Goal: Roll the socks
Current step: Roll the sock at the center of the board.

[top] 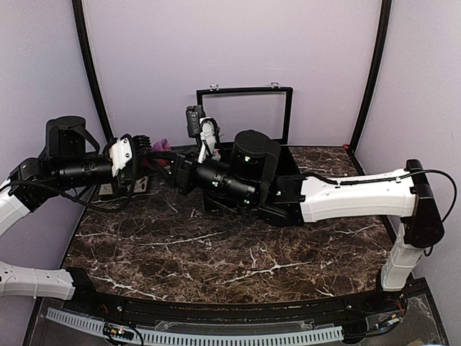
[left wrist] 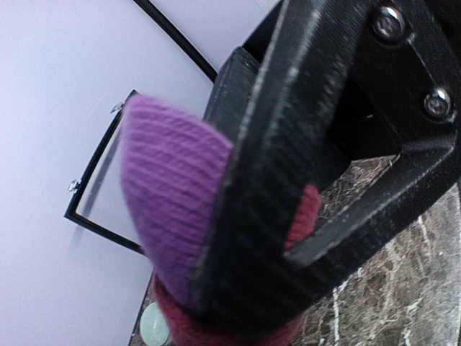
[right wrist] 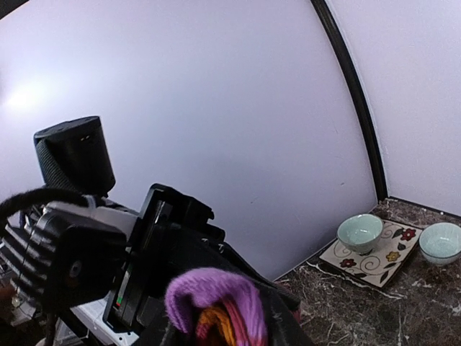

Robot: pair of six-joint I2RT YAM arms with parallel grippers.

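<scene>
Top external view: the socks (top: pixel 162 146) hang bunched at about ten o'clock above the marble tabletop (top: pixel 216 252), with the left jaws reaching in from nine o'clock and the right jaws from three o'clock. In the left wrist view a black finger (left wrist: pixel 252 180) presses across the purple toe and maroon body, so the left jaws are clenched on the socks. The right wrist view shows purple and orange fabric at six o'clock; whether the right jaws grip it I cannot tell. A mint bowl (right wrist: pixel 359 232) stands on a flowered plate (right wrist: pixel 374 268), with a second bowl (right wrist: pixel 441 241) just beside it at three o'clock.
</scene>
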